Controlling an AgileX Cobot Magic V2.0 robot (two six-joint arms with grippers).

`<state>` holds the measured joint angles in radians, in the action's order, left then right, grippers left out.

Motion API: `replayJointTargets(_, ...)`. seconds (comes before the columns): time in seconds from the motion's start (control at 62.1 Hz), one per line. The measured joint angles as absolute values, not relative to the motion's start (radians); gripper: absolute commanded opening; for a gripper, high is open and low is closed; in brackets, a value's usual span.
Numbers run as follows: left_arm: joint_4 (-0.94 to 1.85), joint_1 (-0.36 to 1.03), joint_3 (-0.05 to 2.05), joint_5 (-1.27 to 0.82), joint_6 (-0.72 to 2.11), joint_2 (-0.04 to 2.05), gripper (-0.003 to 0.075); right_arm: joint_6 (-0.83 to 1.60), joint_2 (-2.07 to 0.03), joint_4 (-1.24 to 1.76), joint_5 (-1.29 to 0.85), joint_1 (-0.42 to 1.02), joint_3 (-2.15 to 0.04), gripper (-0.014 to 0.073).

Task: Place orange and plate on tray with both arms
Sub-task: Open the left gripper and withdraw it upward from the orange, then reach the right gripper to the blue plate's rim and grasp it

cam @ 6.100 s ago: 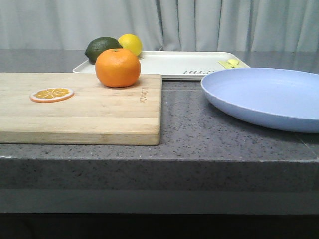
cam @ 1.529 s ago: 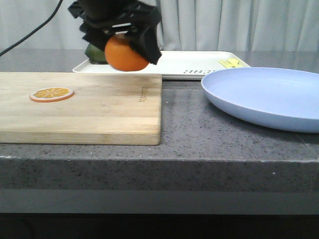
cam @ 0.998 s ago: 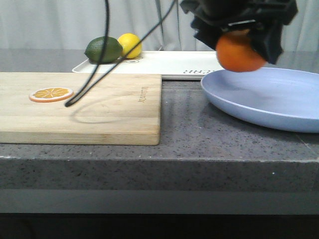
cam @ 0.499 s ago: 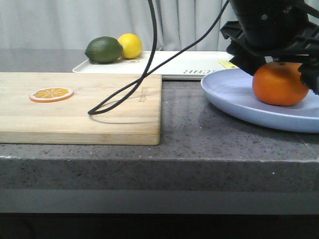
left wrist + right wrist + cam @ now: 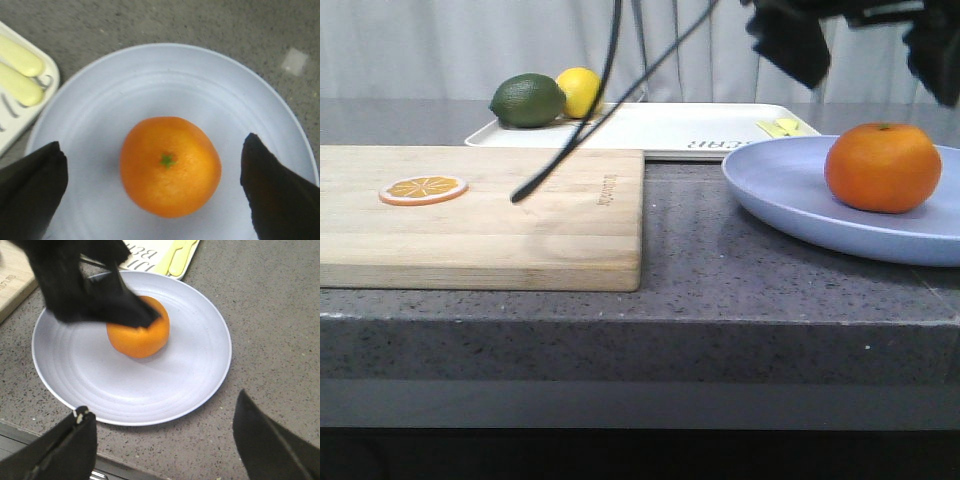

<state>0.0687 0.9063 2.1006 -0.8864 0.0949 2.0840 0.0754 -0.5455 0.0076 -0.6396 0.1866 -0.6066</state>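
The orange (image 5: 882, 168) sits loose on the lavender-blue plate (image 5: 780, 190) at the right. My left gripper (image 5: 865, 45) is open and empty, raised straight above the orange. In the left wrist view the orange (image 5: 170, 165) lies on the plate (image 5: 150, 80) between the spread fingers (image 5: 30, 195) without touching them. My right gripper (image 5: 162, 405) is open and empty over the plate's near rim (image 5: 150, 420); the orange (image 5: 145, 342) lies beyond it, partly behind the left gripper (image 5: 85, 285). The off-white tray (image 5: 670, 130) lies behind the plate.
A wooden cutting board (image 5: 480, 215) with an orange slice (image 5: 424, 188) lies at the left. A lime (image 5: 528, 100), a lemon (image 5: 582, 90) and yellow pieces (image 5: 782, 127) are on the tray. A black cable (image 5: 570, 140) hangs over the board. The table's front edge is close.
The left gripper carried the orange from the board to the plate, set it down, opened and rose above it. The orange now rests alone on the plate.
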Motion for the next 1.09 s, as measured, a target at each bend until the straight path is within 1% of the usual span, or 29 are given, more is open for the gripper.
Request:
replayJointTargets(0.177,0.065,0.854,2.065,-0.917,0.081,1.939,0.0670,0.075,-0.546,0.008,-0.640,0.187,-0.607,0.0573)
replayJointTargets(0.306,0.052,0.831,1.964,-0.924,0.079,1.806,0.0670,0.075,-0.546,0.008,-0.640,0.187,-0.607,0.0573)
replayJointTargets(0.628,0.026,0.764,1.619,-0.928,0.079,1.474,0.0670,0.075,-0.546,0.008,-0.640,0.187,-0.607,0.0573)
replayJointTargets(1.094,0.016,0.554,1.107,-0.928,0.053,0.934,0.0670,0.075,-0.546,0.008,-0.649,0.187,-0.607,0.0573)
